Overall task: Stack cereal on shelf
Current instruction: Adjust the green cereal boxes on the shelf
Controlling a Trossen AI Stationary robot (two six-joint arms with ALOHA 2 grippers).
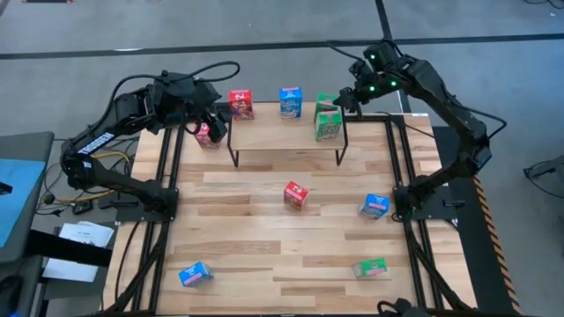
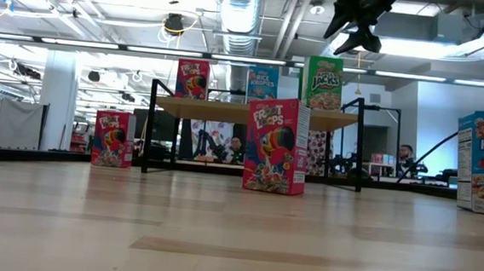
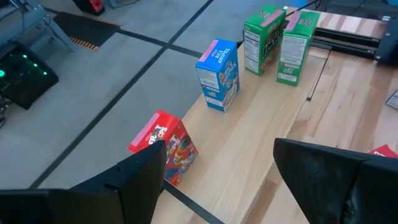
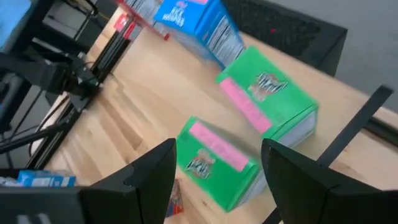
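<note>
Wood-slat table [image 1: 264, 255], stock left to right. Left gripper [image 1: 210, 119]: hovering at the shelf's left end, fingers spread, nothing between them. Loose red box [image 1: 205, 132]: on the table just beside the shelf's left legs, under that gripper and not yet up. Shelf [image 1: 282, 136]: light board on black wire legs at the far middle of the table. It carries four boxes in a row: shelf red box [image 1: 241, 104], upright at the left; shelf blue box [image 1: 290, 102] at the middle; two green boxes [image 1: 328, 116] close together at the right end, one in front of the other. Right gripper [image 1: 345, 95]: just above the green pair, jaws wide apart and gripping nothing, with the front green box [image 4: 214, 163] showing below the gap. Table stock not yet shelved: near blue box [image 1: 195, 275] at the near left, middle red box [image 1: 296, 195], last green box [image 1: 370, 268] lying at the near right, right blue box [image 1: 374, 206]. Step in hand, as judged: filling the first row, four of nine shelved, with the green pair just seen to. Next move calls for the left gripper to drop onto the loose red box, close across its narrow sides and lift it clear of the board's edge. It can then be set beside or on its red mate without knocking it over.
</note>
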